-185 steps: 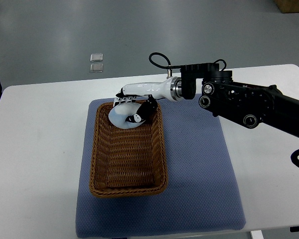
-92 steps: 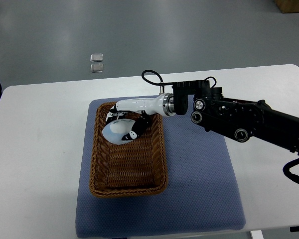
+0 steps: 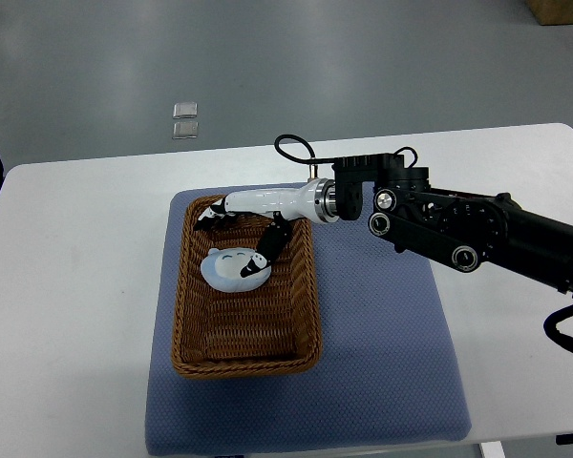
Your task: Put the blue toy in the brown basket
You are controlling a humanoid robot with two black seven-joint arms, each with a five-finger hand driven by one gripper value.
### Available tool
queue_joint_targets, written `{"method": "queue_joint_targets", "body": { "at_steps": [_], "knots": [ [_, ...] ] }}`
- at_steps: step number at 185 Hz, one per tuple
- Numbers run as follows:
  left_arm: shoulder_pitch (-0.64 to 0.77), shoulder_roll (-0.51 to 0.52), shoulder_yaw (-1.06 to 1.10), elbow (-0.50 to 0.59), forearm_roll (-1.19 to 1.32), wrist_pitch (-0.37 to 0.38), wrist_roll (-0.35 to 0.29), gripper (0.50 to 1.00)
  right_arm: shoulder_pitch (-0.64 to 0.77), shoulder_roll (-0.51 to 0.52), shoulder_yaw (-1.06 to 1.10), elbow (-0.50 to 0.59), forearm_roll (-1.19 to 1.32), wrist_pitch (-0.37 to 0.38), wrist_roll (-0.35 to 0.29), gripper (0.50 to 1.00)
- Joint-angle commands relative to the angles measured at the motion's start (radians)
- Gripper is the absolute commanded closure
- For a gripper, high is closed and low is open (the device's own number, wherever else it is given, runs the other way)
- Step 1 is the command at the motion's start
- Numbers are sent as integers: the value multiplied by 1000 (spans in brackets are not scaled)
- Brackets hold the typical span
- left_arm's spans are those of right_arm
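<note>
Top view: one blue toy [image 3: 231, 268], one brown basket [image 3: 245, 288], one blue mat [image 3: 382, 353], one white desk [image 3: 67, 315], and one robot arm [image 3: 468, 229] coming in from the right edge. No left arm shows.

The blue toy is a pale rounded piece with a small face on it. It lies on the woven floor of the brown basket, in the far half, a little left of the middle. Around it the basket floor is bare, with the whole near half open.

The right robot hand [image 3: 237, 224] hangs over the far end of the basket on a white forearm shell. Its fingers are spread and loose and grip nothing. One dark finger [image 3: 265, 252] reaches down toward the toy's right side; whether it touches cannot be told. The other fingers sit over the basket's far left rim.

The basket stands lengthwise on the left part of the mat, its left wall close to the mat's left edge. To its right the mat lies bare up to its right edge. The mat's near edge lies at the desk's near edge. Left of the mat the desk is open to its rounded corner.

Two small square tiles [image 3: 184, 119] lie on the grey floor beyond the desk.
</note>
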Motion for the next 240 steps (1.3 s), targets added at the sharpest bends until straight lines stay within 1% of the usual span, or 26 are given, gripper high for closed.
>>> {"method": "queue_joint_targets", "body": {
  "at_steps": [1, 32, 83, 93, 117, 135, 149, 168, 182, 195, 203, 240],
  "knots": [
    [0, 0, 0, 0, 0, 0, 0, 500, 1, -5, 33, 0, 1, -2, 0, 599],
    [0, 0, 0, 0, 1, 0, 0, 500, -6, -9, 148, -11, 4, -2, 2, 599],
    [0, 0, 0, 0, 0, 0, 0, 500, -133, -5, 404, -51, 91, -8, 2, 599],
    [0, 0, 0, 0, 0, 0, 0, 500, -158, 0, 459, -57, 114, -19, 5, 599],
    [0, 0, 0, 0, 0, 0, 0, 500, -201, 5, 567, -83, 180, -57, 43, 599],
    [0, 0, 0, 0, 0, 0, 0, 500, -213, 17, 611, -101, 268, -83, 54, 599],
    [0, 0, 0, 0, 1, 0, 0, 500, -216, 26, 622, -117, 352, -106, 56, 599],
    [0, 0, 0, 0, 0, 0, 0, 500, -221, 25, 623, -129, 469, -138, 79, 599],
    [0, 0, 0, 0, 0, 0, 0, 500, -226, 15, 628, -146, 532, -187, 95, 599],
    [0, 0, 0, 0, 0, 0, 0, 500, -226, 15, 628, -184, 598, -243, 109, 599],
    [0, 0, 0, 0, 0, 0, 0, 500, -227, 17, 625, -209, 641, -263, 111, 599],
    [0, 0, 0, 0, 1, 0, 0, 500, -261, 17, 625, -274, 786, -304, 114, 599]
  ]
}}
